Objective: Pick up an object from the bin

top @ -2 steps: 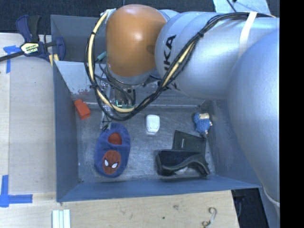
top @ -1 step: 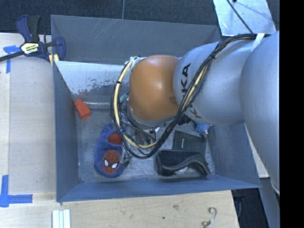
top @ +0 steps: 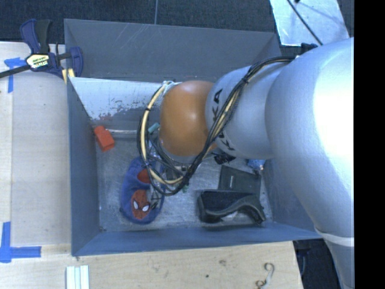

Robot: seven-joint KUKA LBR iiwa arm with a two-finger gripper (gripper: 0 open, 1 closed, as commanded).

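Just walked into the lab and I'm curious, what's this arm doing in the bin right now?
The arm reaches in from the right, its gripper low over a blue Spider-Man item at the front left of the bin. Any hold on it can't be seen. An orange block lies further back; a black curved thing sits front right.

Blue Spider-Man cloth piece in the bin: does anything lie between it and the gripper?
Nothing visible does. The gripper is right over the blue Spider-Man piece; the orange block lies apart.
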